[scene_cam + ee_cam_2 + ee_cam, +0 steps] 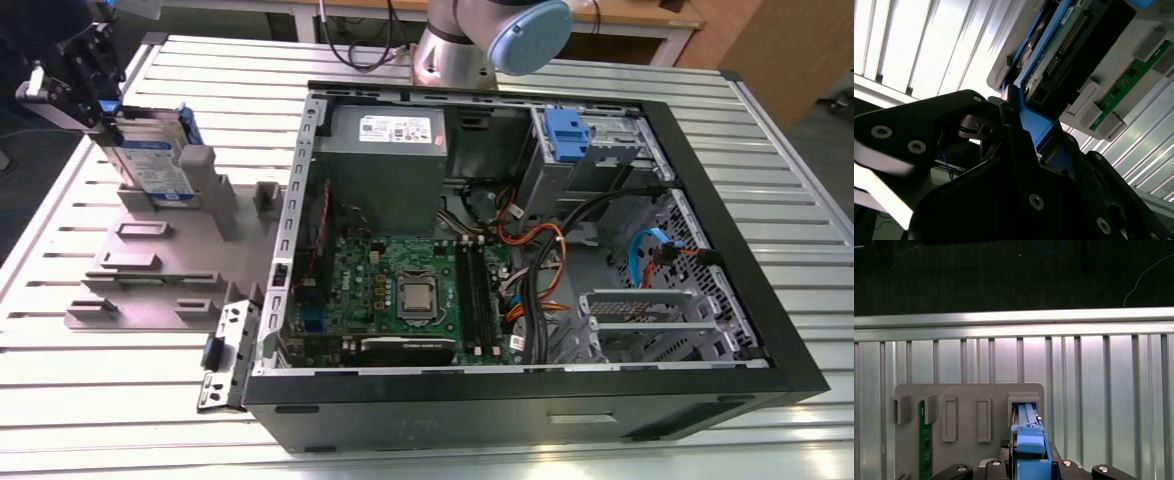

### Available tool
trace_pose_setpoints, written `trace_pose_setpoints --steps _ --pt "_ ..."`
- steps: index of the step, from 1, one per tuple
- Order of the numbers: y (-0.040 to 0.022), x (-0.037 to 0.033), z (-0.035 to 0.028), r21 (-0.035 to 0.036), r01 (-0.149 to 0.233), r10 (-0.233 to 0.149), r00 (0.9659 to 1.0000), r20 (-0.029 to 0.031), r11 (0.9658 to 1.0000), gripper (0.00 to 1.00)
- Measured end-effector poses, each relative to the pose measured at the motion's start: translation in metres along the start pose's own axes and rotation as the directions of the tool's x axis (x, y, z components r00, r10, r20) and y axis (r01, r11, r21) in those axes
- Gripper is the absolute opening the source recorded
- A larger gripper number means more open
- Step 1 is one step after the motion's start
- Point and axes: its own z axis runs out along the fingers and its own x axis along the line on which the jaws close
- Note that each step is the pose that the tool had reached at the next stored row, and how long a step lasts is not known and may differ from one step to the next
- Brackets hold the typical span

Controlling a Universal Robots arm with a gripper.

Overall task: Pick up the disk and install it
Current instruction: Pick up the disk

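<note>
The disk, silver with a white-and-blue label and a blue carrier, stands on edge in a slot of the grey holder on the exterior view's left. My gripper sits over its top edge, fingers on either side and shut on it. In the first wrist view the blue carrier of the disk runs from between the fingers of the gripper into the holder's slot. The second wrist view shows the disk from its connector side, with the gripper closed on the blue frame.
The open computer case lies on the slatted metal table, with a blue bracket on its drive bay and a grey power supply at the back. A green memory stick stands in another holder slot. The arm's base is behind the case.
</note>
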Motion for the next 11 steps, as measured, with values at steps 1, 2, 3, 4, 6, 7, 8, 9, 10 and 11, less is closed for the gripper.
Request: trace_pose_setpoints --steps 1,2,3,4,6,7,8,9,10,11 --pt "0.0 0.0 0.0 0.0 0.0 0.0 1.0 0.0 1.0 0.37" --pt "0.0 0.0 0.0 0.0 0.0 0.0 1.0 0.0 1.0 0.37" --pt "0.0 0.0 0.0 0.0 0.0 0.0 1.0 0.0 1.0 0.37" --pt "0.0 0.0 0.0 0.0 0.0 0.0 1.0 0.0 1.0 0.37" --pt "0.0 0.0 0.0 0.0 0.0 0.0 1.0 0.0 1.0 0.38" --pt "0.0 0.0 0.0 0.0 0.0 0.0 1.0 0.0 1.0 0.38" --pt "0.0 0.0 0.0 0.0 0.0 0.0 1.0 0.0 1.0 0.38" --pt "0.0 0.0 0.0 0.0 0.0 0.0 1.0 0.0 1.0 0.44" --pt "0.0 0.0 0.0 0.0 0.0 0.0 1.0 0.0001 1.0 0.44" --pt "0.0 0.0 0.0 0.0 0.0 0.0 1.0 0.0 1.0 0.44"
